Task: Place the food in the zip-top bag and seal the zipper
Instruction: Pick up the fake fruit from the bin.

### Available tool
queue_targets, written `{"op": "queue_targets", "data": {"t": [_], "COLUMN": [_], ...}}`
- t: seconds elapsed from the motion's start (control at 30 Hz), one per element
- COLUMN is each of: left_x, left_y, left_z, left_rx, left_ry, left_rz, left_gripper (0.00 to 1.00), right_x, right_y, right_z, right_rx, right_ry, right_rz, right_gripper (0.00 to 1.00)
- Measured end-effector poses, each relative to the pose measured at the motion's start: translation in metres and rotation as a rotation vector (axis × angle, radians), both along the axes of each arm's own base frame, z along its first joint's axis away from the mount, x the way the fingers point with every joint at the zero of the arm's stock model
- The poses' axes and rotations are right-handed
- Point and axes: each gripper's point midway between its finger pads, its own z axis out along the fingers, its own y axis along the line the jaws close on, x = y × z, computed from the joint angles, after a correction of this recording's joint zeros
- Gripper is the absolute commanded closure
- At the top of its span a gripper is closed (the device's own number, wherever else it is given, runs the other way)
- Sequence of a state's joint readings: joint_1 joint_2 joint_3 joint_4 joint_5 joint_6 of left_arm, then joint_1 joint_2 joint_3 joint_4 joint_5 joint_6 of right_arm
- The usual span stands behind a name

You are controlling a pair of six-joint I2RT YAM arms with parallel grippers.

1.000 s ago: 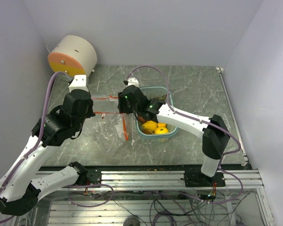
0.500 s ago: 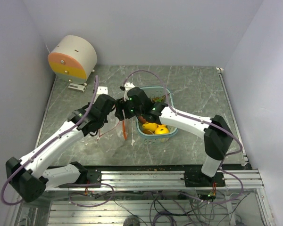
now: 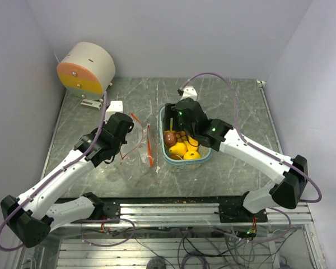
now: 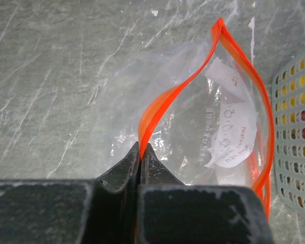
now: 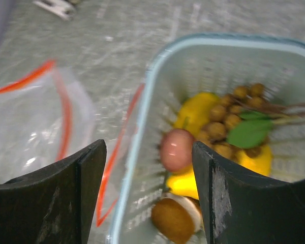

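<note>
Nothing is bagged yet: the basket (image 3: 186, 166) holds all the food (image 3: 182, 148), the dark red fruit (image 5: 175, 150) on its bag-side. The zip-top bag (image 4: 213, 132) lies just left of the basket, mouth gaping, unsealed. The left gripper (image 4: 141, 147) is clamped on the bag's orange zipper lip. The right gripper (image 5: 147, 145) hovers over the basket, jaws wide apart, empty.

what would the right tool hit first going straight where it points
Likely the table beyond the basket, though the open right tool could clip the rim first; depth unclear.
</note>
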State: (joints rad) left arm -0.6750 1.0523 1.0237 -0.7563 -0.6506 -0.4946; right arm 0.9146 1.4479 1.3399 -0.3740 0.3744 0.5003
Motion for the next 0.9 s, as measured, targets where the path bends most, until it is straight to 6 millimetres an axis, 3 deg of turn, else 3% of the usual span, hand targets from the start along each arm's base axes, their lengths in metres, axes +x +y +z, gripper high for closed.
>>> {"op": "queue_targets", "data": {"t": [0.13, 0.3, 0.73, 0.8, 0.9], "left_x": [-0.001, -0.001, 0.000, 0.000, 0.000], "left_y": [0.001, 0.001, -0.001, -0.001, -0.001], "left_z": [0.013, 0.012, 0.012, 0.012, 0.012], "left_rx": [-0.037, -0.042, -0.040, -0.040, -0.037], "left_ry": [-0.047, -0.053, -0.064, -0.063, -0.062], "left_rz": [0.000, -0.001, -0.015, -0.018, -0.021], "left_gripper": [0.93, 0.93, 0.93, 0.93, 0.93], "right_x": [0.015, 0.030, 0.061, 0.065, 0.072], "right_y": [-0.040, -0.078, -0.089, -0.088, -0.085], "right_z": [-0.028, -0.055, -0.117, -0.122, -0.121], "right_rx": [-0.057, -0.085, -0.150, -0.148, -0.125], "right_ry": [0.081, 0.154, 0.248, 0.247, 0.228], "right_rz": [-0.155, -0.280, -0.386, -0.399, -0.408], "right_gripper": [0.35, 0.37, 0.42, 0.54, 0.92]}}
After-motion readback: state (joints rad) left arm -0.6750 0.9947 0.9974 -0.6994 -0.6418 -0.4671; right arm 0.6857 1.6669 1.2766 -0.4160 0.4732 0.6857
